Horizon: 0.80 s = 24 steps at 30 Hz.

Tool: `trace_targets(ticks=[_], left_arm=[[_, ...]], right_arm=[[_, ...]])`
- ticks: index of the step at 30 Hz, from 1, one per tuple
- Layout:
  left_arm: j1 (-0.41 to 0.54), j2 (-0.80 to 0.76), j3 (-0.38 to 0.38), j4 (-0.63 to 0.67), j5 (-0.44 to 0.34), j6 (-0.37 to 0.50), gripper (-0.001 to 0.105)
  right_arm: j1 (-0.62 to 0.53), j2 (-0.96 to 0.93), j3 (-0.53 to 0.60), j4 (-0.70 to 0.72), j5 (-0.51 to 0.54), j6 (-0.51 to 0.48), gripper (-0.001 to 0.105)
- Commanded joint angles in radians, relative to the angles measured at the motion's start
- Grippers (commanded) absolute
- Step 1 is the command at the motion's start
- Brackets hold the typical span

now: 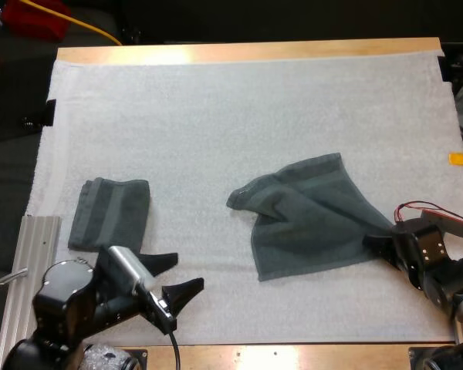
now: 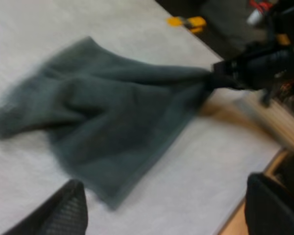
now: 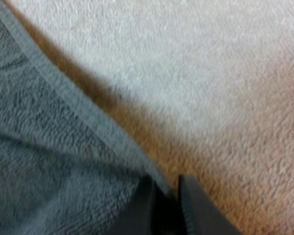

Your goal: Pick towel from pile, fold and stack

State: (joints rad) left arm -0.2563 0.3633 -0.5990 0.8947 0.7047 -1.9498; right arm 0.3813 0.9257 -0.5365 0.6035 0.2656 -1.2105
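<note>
The crumpled grey-green towel [image 1: 309, 212] lay partly spread right of centre in the high view, its left end bunched and its lower right corner pinched in the right jaws. A folded towel [image 1: 109, 212] sat flat at the left. Just below it the left jaws stood wide apart, holding nothing. Both towels rested on the white mat [image 1: 239, 100] over the wooden surface [image 1: 247, 52], with a ribbed metal rail [image 1: 32, 254] at the lower left.
</note>
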Motion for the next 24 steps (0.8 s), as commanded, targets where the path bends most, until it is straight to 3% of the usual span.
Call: trace_targets(ticks=[1, 5, 10, 15, 21, 24], left_arm=[[-0.006, 0.003, 0.036, -0.051, 0.036, -0.078, 0.066], [-0.006, 0.005, 0.109, -0.115, 0.041, -0.188, 0.066], [-0.006, 0.005, 0.143, -0.139, 0.023, -0.244, 0.066], [-0.006, 0.005, 0.143, -0.168, 0.023, -0.229, 0.066], [-0.014, 0.005, 0.143, -0.174, 0.0, -0.137, 0.066], [-0.053, 0.005, 0.143, -0.174, -0.05, -0.103, 0.066]], right_arm=[[-0.004, -0.004, 0.003, 0.013, -0.002, -0.01, 0.002], [-0.004, -0.004, 0.003, 0.013, -0.019, -0.01, 0.002], [-0.004, -0.004, 0.003, 0.013, -0.024, -0.01, 0.002], [-0.004, -0.004, 0.003, 0.013, -0.034, -0.01, 0.002], [-0.004, -0.004, 0.003, 0.013, -0.042, -0.01, 0.002], [-0.004, -0.004, 0.003, 0.013, -0.046, -0.01, 0.002]])
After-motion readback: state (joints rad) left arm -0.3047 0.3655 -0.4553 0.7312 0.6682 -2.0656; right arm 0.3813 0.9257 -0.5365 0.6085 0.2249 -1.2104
